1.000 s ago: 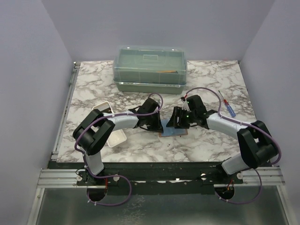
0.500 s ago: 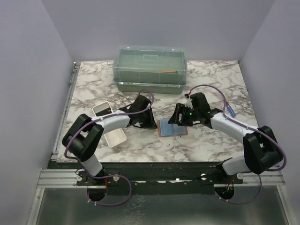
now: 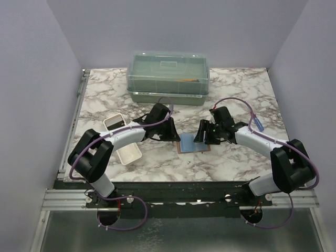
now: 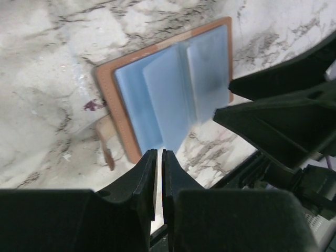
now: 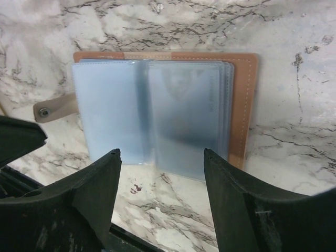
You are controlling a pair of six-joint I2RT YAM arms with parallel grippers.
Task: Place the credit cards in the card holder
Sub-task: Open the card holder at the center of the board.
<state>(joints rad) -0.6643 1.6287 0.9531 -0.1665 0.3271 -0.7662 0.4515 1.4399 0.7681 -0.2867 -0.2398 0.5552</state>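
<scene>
The card holder [image 3: 192, 142] lies open on the marble table between my grippers, brown edge out and bluish-grey pockets up. It fills the right wrist view [image 5: 157, 110] and the left wrist view [image 4: 168, 89], its snap tab [image 5: 55, 107] sticking out to one side. My left gripper [image 3: 170, 134] is shut and empty, its tips [image 4: 159, 152] just short of the holder's edge. My right gripper [image 3: 202, 137] is open and empty, its jaws [image 5: 160, 157] apart above the holder's other side. A dark flat card-like rectangle [image 3: 113, 124] lies in the white tray's far end.
The long white tray [image 3: 128, 154] sits at the left, by the left arm. A big translucent green lidded box [image 3: 168, 76] stands at the back centre. A blue-handled screwdriver [image 3: 257, 123] lies at the right, beyond the right arm.
A second ago both grippers crowded over the holder. The left gripper drew away to the left, then came partway back. The right gripper backed off slightly, still hovering over the open holder's right part.
</scene>
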